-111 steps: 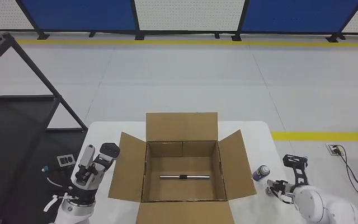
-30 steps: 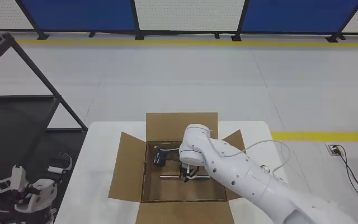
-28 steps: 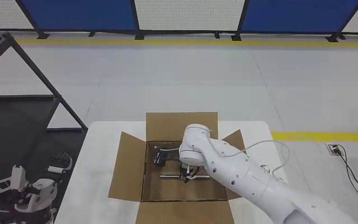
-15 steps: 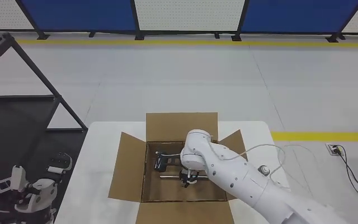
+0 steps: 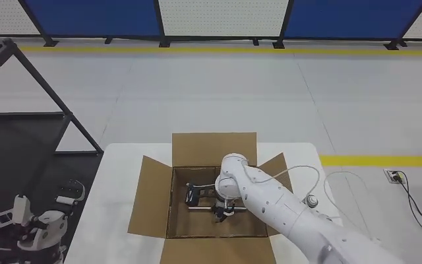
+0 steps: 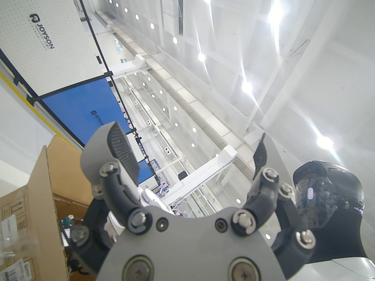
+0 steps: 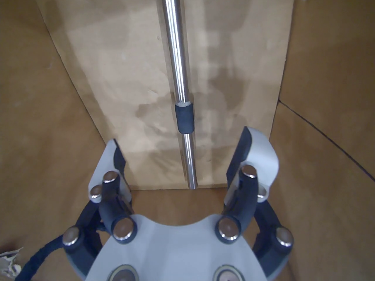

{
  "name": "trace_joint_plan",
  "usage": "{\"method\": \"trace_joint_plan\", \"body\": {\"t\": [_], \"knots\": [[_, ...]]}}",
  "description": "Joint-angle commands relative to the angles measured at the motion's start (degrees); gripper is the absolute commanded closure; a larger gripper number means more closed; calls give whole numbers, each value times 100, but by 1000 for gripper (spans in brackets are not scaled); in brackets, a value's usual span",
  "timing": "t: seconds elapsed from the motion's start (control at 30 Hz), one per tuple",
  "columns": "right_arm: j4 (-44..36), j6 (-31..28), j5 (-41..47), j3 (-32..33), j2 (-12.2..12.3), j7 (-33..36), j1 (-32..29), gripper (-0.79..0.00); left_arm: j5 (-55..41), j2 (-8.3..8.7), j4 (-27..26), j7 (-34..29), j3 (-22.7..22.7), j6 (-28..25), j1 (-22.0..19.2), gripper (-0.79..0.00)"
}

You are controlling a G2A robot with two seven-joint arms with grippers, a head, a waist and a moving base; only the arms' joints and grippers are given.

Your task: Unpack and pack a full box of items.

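Inside the cardboard box (image 7: 44, 103), your right gripper (image 7: 183, 146) hangs open above the steel rod (image 7: 175, 45); centre on its black band (image 7: 184, 117) before closing.

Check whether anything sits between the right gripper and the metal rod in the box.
Nothing visible. The right gripper is open inside the box; the metal rod lies alone on the box floor, lined up between the jaws.

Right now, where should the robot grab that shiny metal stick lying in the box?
At the black band around the middle of the metal stick, coming straight down from above. The stick lies flat on the box floor, long and thin, so a middle grip should keep it balanced. The open right tool hangs over it.
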Motion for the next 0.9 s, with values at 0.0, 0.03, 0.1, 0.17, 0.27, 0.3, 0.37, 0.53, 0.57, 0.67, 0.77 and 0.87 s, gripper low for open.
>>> {"method": "trace_joint_plan", "body": {"t": [0.0, 0.03, 0.1, 0.17, 0.27, 0.3, 0.37, 0.53, 0.57, 0.67, 0.77, 0.87], "knots": [[142, -108, -38, -51, -67, -108, 3, -357, 0, 0, 0, 0, 0, 0, 0, -785], [202, -144, -55, -69, -97, -144, 2, -348, 0, 0, 0, 0, 0, 0, 0, -785], [306, -200, -96, -97, -157, -201, -2, -332, 0, 0, 0, 0, 0, 0, 0, -785], [412, -240, -153, -114, -213, -267, -4, -329, 0, 0, 0, 0, 0, 0, 0, -785], [545, -273, -235, -121, -289, -423, -12, -317, 0, 0, 0, 0, 0, 0, 0, -785], [590, -293, -267, -125, -311, -466, -13, -305, 0, 0, 0, 0, 0, 0, 0, -785], [666, -318, -333, -134, -356, -545, -19, -296, 0, 0, 0, 0, 0, 0, 0, -785], [862, -326, -472, -151, -467, -675, -34, -289, 0, 0, 0, 0, 0, 0, 0, -785], [903, -305, -501, -156, -492, -685, -39, -283, 0, 0, 0, 0, 0, 0, 0, -785], [1035, -249, -548, -157, -565, -721, -56, -274, 0, 0, 0, 0, 0, 0, 0, -785], [1161, -266, -588, -156, -634, -767, -67, -268, 0, 0, 0, 0, 0, 0, 0, -785], [1289, -286, -633, -154, -697, -813, -76, -237, 0, 0, 0, 0, 0, 0, 0, -785]]}}
